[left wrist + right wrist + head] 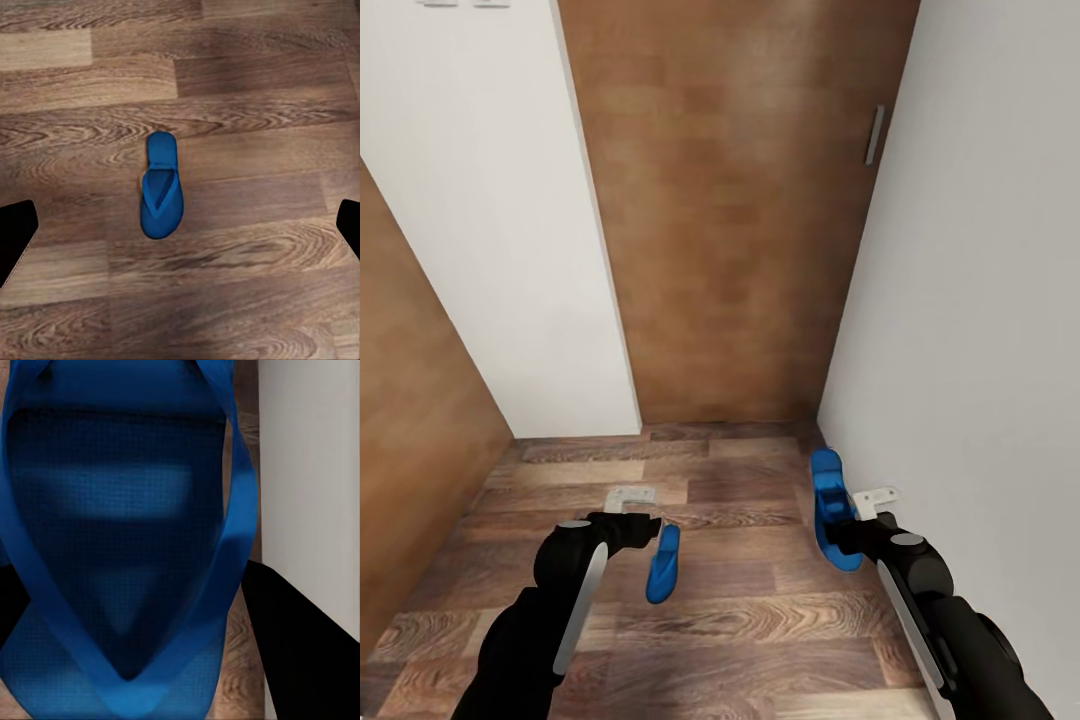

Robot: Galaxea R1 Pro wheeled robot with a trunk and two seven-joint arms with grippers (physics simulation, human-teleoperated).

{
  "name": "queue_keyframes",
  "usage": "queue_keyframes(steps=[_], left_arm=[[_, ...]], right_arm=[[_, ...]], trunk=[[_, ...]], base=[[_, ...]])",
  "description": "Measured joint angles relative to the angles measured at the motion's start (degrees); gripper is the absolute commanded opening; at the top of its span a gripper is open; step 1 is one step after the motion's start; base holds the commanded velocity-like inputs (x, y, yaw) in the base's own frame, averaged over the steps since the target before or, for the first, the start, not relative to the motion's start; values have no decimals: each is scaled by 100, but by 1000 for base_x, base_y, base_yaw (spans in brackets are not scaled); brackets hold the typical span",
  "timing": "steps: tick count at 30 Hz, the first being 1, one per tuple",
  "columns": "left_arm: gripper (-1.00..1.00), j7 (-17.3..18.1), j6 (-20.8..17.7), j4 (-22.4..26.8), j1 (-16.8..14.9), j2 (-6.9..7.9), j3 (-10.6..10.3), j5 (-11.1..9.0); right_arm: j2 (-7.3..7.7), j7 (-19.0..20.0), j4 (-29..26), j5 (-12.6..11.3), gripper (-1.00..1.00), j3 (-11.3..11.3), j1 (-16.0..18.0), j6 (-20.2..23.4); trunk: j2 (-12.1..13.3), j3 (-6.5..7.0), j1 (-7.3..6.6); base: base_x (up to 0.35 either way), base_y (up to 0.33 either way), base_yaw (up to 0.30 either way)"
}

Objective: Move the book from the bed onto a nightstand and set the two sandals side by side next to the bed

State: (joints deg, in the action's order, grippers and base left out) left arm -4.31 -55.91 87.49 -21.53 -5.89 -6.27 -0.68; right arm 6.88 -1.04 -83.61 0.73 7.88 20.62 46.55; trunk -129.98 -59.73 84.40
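Observation:
Two bright blue sandals are in view, one held up and one on the wood-plank floor of a narrow corner. One sandal point(663, 565) point(161, 187) lies flat on the planks. My left gripper point(657, 528) point(180, 229) hangs above it, open, its fingers point(15, 232) wide apart and clear of it. The other sandal point(830, 505) point(127, 510) is close to the white wall on the right, and my right gripper point(842, 522) point(135, 615) is shut on it, its dark fingers point(300, 660) either side of the strap. The book, bed and nightstand are out of view.
A white wall point(980, 300) runs close along the right. Straight ahead stands a brown wooden door point(740, 220) with a metal handle point(874, 135). A white panel point(490, 220) and a wooden wall point(410, 420) close the left side.

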Motion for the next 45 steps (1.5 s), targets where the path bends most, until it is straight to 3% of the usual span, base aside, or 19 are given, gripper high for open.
queue_keyframes(steps=[11, 19, 28, 35, 41, 42, 45], left_arm=[[100, 0, 0, 0, 1, 0, -1, 2], [100, 4, 0, 0, -1, 0, -4, -6], [100, 2, 0, -181, -5, 3, 50, -21], [100, -8, 220, -1854, -216, 9, 93, -3], [100, -9, 1270, -3524, -670, 60, 337, 0], [100, -13, 1725, -3972, -787, 72, 445, 8], [100, -21, 2157, -4342, -884, 89, 532, 14]], right_arm=[[1, 0, 0, -18, -100, 0, 0, 0], [0, 0, 0, -8, -100, 0, 0, 0], [0, 2, -9, -25, -100, 0, 0, 11], [-6, 3, -88, -37, -100, 1, -31, 16], [-7, 4, -247, -33, -100, 4, -130, 0], [-8, 6, -348, -40, -100, 5, -196, -19], [-8, 7, -439, -33, -100, 7, -260, -36]], trunk=[[0, 0, 0], [0, 0, 3], [-359, -161, 201], [-640, -287, 355], [-881, -395, 486], [-921, -413, 508], [-1041, -467, 574]], base=[[329, 0, 0], [75, 0, 0], [5, 0, 0], [0, 0, 0], [0, 0, 0], [0, 0, 0], [0, 0, 0]])
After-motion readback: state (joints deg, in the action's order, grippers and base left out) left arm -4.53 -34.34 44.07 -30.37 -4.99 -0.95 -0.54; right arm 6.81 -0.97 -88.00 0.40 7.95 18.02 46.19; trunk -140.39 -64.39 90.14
